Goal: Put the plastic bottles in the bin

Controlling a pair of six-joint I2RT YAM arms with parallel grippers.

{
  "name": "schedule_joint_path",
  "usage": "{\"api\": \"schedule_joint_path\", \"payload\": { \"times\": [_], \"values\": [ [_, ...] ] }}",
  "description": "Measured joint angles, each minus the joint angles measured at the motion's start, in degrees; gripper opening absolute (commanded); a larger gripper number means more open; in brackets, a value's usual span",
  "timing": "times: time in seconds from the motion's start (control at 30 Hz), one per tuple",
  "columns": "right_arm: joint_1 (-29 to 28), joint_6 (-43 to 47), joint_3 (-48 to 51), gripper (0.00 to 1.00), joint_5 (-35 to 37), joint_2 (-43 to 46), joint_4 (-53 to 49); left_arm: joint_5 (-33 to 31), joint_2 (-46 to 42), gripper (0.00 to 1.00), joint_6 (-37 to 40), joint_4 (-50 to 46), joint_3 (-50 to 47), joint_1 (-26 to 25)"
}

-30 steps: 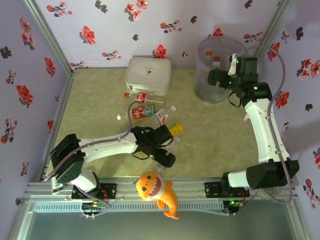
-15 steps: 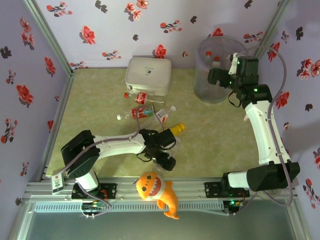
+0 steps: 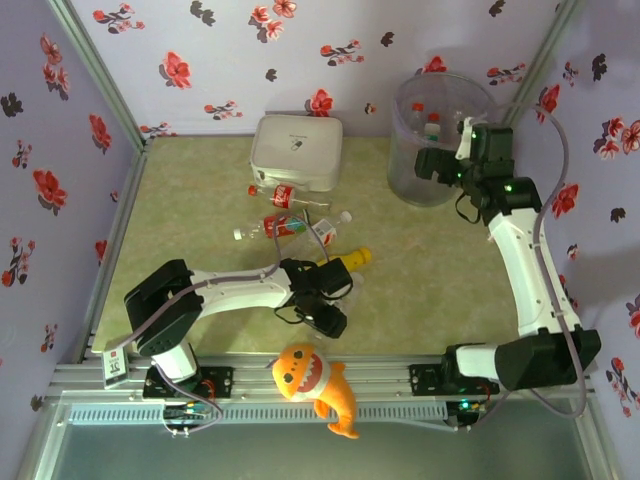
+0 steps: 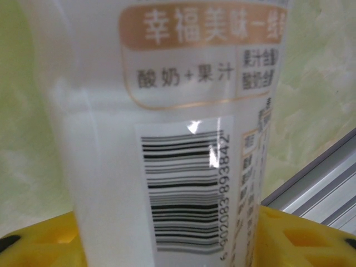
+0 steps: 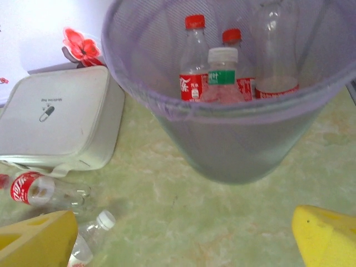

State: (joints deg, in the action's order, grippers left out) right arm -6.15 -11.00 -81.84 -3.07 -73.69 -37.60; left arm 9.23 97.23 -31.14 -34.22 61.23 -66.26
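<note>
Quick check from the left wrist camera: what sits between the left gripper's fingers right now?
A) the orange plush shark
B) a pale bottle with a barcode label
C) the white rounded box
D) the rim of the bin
B: the left wrist view shows a pale bottle with a barcode and a printed label, standing between the yellow fingers of the left gripper.

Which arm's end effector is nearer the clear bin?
Right. The right end effector hangs beside the bin; the left end effector is far off, near the plush shark.
</note>
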Motion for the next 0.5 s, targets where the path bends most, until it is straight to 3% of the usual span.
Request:
{"api": "schedule_joint_path", "payload": {
  "times": [0.5],
  "values": [
    [0.42,0.0,3.04,0.99,0.55,6.8,-4.55,1.44,0.11,0.48,5.25,1.92,6.99,1.75]
  ]
}}
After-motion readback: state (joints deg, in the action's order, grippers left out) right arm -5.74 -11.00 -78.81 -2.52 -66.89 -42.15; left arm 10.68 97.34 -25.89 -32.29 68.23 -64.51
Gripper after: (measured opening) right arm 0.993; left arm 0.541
